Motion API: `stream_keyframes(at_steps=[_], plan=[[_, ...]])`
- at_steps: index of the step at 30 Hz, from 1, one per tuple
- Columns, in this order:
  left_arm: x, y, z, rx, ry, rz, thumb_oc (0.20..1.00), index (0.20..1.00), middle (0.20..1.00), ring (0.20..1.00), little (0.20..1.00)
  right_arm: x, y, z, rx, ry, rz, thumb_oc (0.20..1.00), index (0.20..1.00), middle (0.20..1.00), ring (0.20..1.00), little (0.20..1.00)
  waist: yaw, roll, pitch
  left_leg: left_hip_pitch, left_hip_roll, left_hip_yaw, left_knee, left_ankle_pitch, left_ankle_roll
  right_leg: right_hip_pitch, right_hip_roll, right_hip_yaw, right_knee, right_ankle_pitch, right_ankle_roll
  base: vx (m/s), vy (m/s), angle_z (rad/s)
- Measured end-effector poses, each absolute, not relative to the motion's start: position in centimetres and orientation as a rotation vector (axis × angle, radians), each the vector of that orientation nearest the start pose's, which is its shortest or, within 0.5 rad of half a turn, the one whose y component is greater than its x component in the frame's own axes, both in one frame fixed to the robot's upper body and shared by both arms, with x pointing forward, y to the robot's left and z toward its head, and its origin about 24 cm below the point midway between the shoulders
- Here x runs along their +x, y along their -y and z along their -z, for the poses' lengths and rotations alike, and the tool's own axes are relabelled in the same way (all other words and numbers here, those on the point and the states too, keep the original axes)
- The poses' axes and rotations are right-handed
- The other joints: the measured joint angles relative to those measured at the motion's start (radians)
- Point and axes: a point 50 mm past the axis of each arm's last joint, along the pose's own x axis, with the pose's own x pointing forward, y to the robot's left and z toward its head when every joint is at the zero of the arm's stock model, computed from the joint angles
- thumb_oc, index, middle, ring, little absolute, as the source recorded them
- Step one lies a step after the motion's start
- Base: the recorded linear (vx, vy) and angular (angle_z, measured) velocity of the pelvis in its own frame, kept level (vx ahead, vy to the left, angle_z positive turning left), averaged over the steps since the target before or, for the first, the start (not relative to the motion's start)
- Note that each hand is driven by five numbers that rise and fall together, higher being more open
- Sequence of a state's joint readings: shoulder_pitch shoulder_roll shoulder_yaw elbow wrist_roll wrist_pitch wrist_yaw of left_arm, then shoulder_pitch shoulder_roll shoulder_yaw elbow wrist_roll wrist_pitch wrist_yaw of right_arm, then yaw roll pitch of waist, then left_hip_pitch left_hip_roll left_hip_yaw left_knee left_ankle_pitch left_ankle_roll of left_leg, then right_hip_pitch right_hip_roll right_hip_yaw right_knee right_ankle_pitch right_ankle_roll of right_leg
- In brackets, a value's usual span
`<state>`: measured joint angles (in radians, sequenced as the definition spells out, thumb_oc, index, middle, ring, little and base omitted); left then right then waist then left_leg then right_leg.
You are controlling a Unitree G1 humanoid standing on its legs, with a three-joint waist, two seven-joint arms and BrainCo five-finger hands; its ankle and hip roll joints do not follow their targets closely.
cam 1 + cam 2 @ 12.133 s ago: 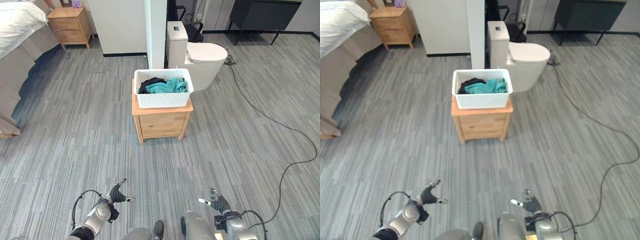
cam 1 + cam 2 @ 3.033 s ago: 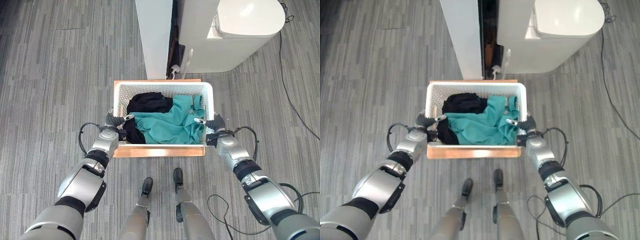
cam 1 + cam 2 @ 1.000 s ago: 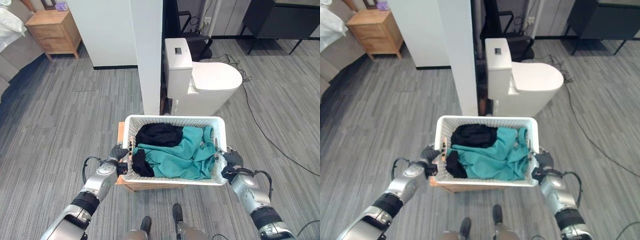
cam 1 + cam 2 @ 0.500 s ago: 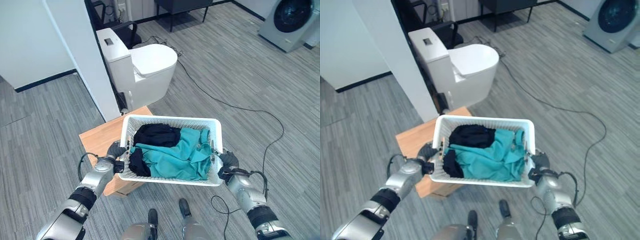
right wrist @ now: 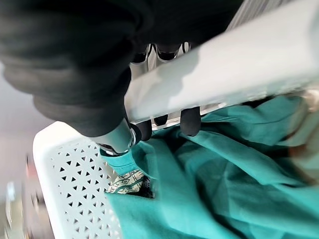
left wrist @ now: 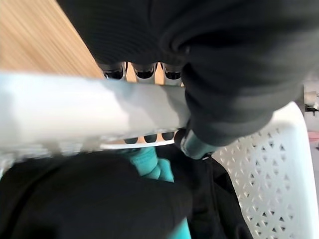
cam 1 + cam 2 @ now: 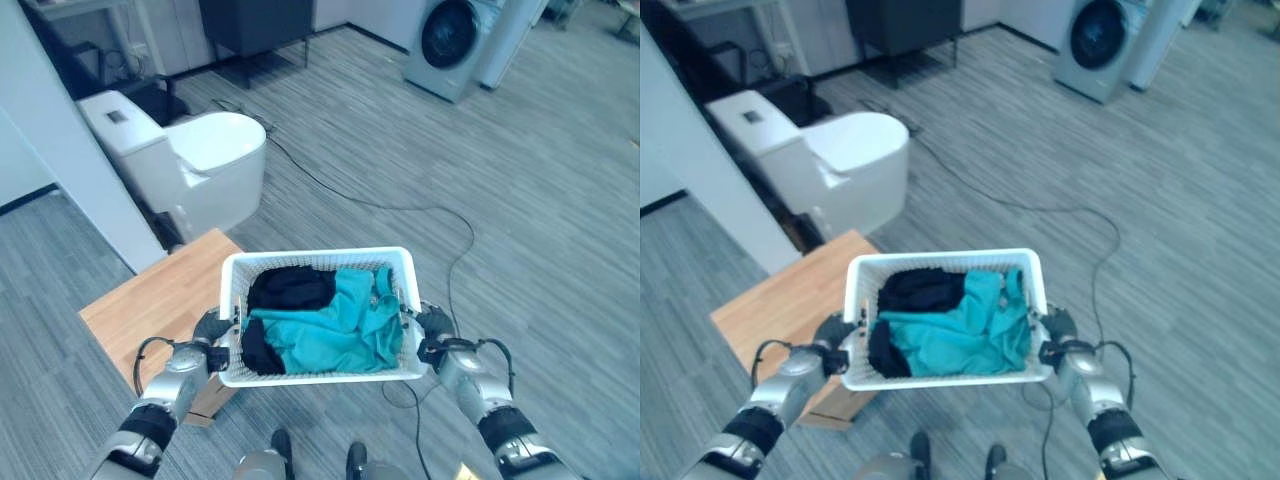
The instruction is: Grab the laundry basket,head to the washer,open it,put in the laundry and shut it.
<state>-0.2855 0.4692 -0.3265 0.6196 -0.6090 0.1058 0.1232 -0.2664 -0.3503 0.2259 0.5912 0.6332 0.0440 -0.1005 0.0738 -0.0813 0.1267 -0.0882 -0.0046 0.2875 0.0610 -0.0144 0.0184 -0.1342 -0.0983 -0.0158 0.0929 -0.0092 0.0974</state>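
I carry a white perforated laundry basket (image 7: 315,257) in front of me, lifted off the stand. Inside lie a teal garment (image 7: 335,332) and a black garment (image 7: 291,287). My left hand (image 7: 212,328) is shut on the basket's left rim (image 6: 75,117), its fingers (image 6: 144,72) curled over the edge. At the opposite side my right hand (image 7: 436,323) is shut on the right rim (image 5: 224,74), with dark fingertips (image 5: 190,122) hooked inside above the teal cloth. A grey washer (image 7: 447,33) with a dark round door stands far off at the upper right, door closed.
A wooden nightstand (image 7: 150,298) sits below and left of the basket. Beyond it a white toilet (image 7: 205,155) stands beside a white wall (image 7: 60,160). A black cable (image 7: 400,207) runs across the grey carpet towards me. A dark cabinet (image 7: 255,20) is at the back.
The view has swung right: toilet and nightstand slid left, and the washer now shows nearer the middle of the picture. The basket stays held in both hands, further off the nightstand.
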Motion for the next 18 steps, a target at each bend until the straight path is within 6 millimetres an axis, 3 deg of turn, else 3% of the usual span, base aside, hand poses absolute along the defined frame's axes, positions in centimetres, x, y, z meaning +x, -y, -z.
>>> stream_keyframes(at_steps=[2,4,6,7,9,10,11,12,14,16,18], plan=[[27.9,-22.5,3.0,0.017,-0.531,-0.086,0.200,0.200,0.200,0.200,0.200,28.3,20.3,2.3,0.164,-0.428,0.081,0.200,0.200,0.200,0.200,0.200,-0.044,0.014,-0.005,0.007,0.017,0.006,-0.001,0.006,0.007,0.015,0.025,0.016,-0.043,0.030,-0.017,0.01,-0.183,-0.38],[27.8,-22.3,3.1,0.012,-0.535,-0.084,0.200,0.200,0.200,0.200,0.200,28.2,20.5,2.4,0.160,-0.432,0.083,0.200,0.200,0.200,0.200,0.200,-0.049,0.018,-0.004,0.017,0.022,-0.006,-0.004,0.007,0.009,0.025,0.034,0.034,-0.061,0.041,-0.020,0.03,-0.202,-0.45],[27.8,-21.3,3.7,-0.017,-0.552,-0.066,0.200,0.200,0.200,0.200,0.200,28.2,21.8,2.1,0.108,-0.427,0.081,0.200,0.200,0.200,0.200,0.200,-0.085,0.036,-0.007,0.035,0.049,-0.078,0.009,0.008,0.006,0.064,0.075,0.090,-0.121,0.079,-0.041,0.06,-0.237,-0.80],[27.7,-21.3,3.9,-0.024,-0.561,-0.065,0.200,0.200,0.200,0.200,0.200,28.4,21.9,1.9,0.091,-0.427,0.068,0.200,0.200,0.200,0.200,0.200,-0.094,0.041,-0.005,0.032,0.058,-0.090,0.041,-0.001,-0.014,0.061,0.088,0.099,-0.112,0.071,-0.053,0.04,-0.245,-0.67],[27.2,-21.1,4.8,-0.038,-0.597,-0.078,0.200,0.200,0.200,0.200,0.200,28.6,21.8,2.0,0.065,-0.436,0.054,0.200,0.200,0.200,0.200,0.200,-0.086,0.040,-0.004,0.024,0.072,-0.134,0.121,-0.013,-0.028,0.074,0.101,0.132,-0.095,0.067,-0.073,0.01,-0.119,-0.54],[27.2,-21.0,4.7,-0.047,-0.578,-0.078,0.200,0.200,0.200,0.200,0.200,28.8,21.9,1.8,0.060,-0.431,0.056,0.200,0.200,0.200,0.200,0.200,-0.079,0.030,0.005,-0.025,0.046,-0.285,0.220,-0.027,-0.033,0.054,0.111,0.180,-0.072,0.053,-0.100,0.04,-0.008,-0.79],[26.9,-20.9,5.0,-0.047,-0.572,-0.077,0.200,0.200,0.200,0.200,0.200,29.2,22.0,1.5,0.055,-0.425,0.056,0.200,0.200,0.200,0.200,0.200,-0.048,0.026,0.010,-0.050,0.002,-0.449,0.267,-0.046,-0.043,0.041,0.112,0.230,-0.042,0.054,-0.104,0.14,0.027,-1.11],[26.7,-20.7,5.2,-0.053,-0.583,-0.072,0.200,0.200,0.200,0.200,0.200,29.7,22.0,0.9,0.032,-0.408,0.047,0.200,0.200,0.200,0.200,0.200,-0.032,0.034,0.012,-0.075,-0.014,-0.492,0.231,-0.074,-0.058,0.036,0.111,0.263,-0.061,0.076,-0.115,0.13,0.041,-0.94],[27.1,-20.6,4.8,-0.058,-0.565,-0.068,0.200,0.200,0.200,0.200,0.200,30.0,22.3,0.6,0.021,-0.401,0.050,0.200,0.200,0.200,0.200,0.200,-0.018,0.035,0.023,-0.112,-0.036,-0.500,0.137,-0.068,-0.058,0.015,0.114,0.295,-0.066,0.083,-0.110,0.16,0.082,-0.65],[27.2,-20.6,4.7,-0.058,-0.561,-0.072,0.200,0.200,0.200,0.200,0.200,30.4,22.1,0.4,0.015,-0.393,0.046,0.200,0.200,0.200,0.200,0.200,-0.009,0.057,0.040,-0.159,-0.059,-0.529,0.078,-0.043,-0.051,0.016,0.143,0.341,-0.076,0.088,-0.112,0.17,0.118,-0.87],[27.0,-20.6,4.9,-0.060,-0.570,-0.077,0.200,0.200,0.200,0.200,0.200,30.4,21.9,0.3,0.005,-0.389,0.038,0.200,0.200,0.200,0.200,0.200,0.019,0.102,0.044,-0.147,-0.023,-0.483,0.040,-0.021,-0.033,0.023,0.184,0.357,-0.084,0.088,-0.112,0.14,0.200,-1.22]])
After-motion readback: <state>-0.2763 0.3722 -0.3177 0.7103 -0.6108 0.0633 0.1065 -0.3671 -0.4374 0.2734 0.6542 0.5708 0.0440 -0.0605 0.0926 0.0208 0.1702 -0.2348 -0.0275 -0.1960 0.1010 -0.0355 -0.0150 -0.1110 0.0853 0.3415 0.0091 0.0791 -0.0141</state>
